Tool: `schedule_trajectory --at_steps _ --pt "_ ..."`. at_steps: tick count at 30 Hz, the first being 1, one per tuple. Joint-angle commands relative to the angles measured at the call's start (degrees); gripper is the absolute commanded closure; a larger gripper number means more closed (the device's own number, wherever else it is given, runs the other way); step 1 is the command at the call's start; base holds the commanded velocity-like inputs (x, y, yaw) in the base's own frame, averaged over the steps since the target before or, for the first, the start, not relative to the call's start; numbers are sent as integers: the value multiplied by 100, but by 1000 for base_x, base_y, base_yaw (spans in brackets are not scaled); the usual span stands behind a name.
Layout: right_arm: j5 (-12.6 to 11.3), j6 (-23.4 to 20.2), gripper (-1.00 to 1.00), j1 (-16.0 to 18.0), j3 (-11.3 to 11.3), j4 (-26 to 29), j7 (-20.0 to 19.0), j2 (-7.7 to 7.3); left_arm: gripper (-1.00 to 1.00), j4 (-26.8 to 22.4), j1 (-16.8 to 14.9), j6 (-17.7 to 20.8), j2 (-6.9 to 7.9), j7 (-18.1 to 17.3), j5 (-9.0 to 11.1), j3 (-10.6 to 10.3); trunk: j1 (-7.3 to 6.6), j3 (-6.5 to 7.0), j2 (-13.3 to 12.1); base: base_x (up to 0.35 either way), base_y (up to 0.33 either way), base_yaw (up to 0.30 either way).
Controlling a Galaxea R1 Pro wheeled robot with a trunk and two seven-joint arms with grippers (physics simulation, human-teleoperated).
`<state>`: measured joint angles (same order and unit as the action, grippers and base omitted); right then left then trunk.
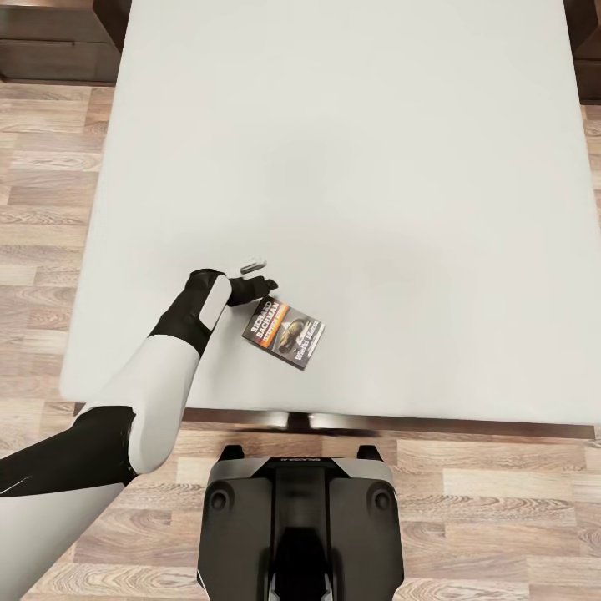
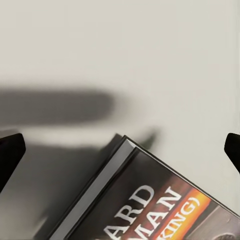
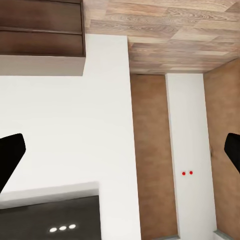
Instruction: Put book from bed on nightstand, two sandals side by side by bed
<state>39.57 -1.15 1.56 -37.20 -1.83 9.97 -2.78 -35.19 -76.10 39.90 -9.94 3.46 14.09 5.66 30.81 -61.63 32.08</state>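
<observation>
Left gripper hangs low over the mattress, jaws spread wide and gripping nothing; in its wrist view the dark fingertips sit far apart. Just beyond them lies the book, flat near the foot edge of the bed, spine corner toward the pincer, probably lined up for an edge grab. The right gripper is also wide open, empty. A nightstand waits, though it's cropped.
</observation>
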Motion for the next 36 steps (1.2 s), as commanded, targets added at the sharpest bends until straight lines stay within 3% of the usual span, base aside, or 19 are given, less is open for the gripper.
schedule_trajectory --at_steps 1,36 --pt "61 -8 -100 5 -36 -18 31 -3 -100 -6 -1 29 -6 36 59 26 2 -4 6 0 0 0" --pt "60 -8 -100 9 -42 -19 31 -4 -100 3 -1 0 -6 16 59 -29 2 -4 6 0 0 -41"
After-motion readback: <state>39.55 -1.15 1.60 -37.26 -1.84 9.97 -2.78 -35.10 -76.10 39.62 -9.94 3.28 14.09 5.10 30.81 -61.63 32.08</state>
